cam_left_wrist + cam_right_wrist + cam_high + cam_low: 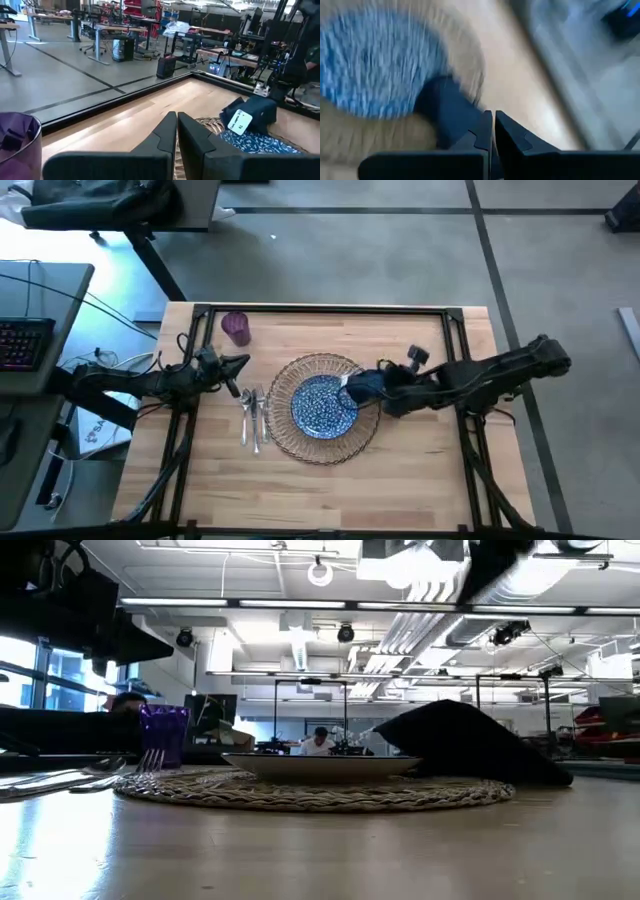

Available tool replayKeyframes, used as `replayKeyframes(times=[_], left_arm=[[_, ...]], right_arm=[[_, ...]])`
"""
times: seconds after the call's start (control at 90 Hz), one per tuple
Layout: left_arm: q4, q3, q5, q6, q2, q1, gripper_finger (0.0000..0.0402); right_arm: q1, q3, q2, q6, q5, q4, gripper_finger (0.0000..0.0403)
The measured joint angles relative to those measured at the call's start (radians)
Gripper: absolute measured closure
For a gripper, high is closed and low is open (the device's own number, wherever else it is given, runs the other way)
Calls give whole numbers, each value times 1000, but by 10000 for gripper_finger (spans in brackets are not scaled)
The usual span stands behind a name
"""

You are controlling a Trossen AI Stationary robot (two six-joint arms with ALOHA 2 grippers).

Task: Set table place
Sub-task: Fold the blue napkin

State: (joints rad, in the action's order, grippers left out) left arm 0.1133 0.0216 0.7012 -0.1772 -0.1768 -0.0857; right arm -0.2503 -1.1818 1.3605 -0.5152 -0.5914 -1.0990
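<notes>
Right end effector (372, 387), pressed together on the napkin (362, 386), holds it over the plate's (320, 408) right rim, frame centre.

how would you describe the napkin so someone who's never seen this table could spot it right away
Find the round woven charger in the middle of the wooden table, with the blue-patterned plate on it. The napkin is the dark navy cloth bunched on the charger's right edge, at the right gripper. It is the only soft, plain dark thing there, with a white tag.
</notes>
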Motion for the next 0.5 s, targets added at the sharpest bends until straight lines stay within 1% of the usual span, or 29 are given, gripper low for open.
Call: replayKeyframes(times=[0.089,0.211,0.256,0.356,0.422,0.5], left_arm=[[-3,0,-9,4,0,0,402],[-8,0,-11,4,0,0,402],[-15,0,-11,4,0,0,402],[-20,0,-11,5,-5,0,402],[-21,0,-11,4,-11,0,402],[-17,0,-12,5,-24,0,402]], right_arm=[[78,102,0,33,124,103,403],[219,205,0,155,300,279,393],[265,235,0,192,351,336,382],[355,286,0,256,423,430,344],[397,320,4,270,476,455,318],[423,370,11,268,584,456,297]])
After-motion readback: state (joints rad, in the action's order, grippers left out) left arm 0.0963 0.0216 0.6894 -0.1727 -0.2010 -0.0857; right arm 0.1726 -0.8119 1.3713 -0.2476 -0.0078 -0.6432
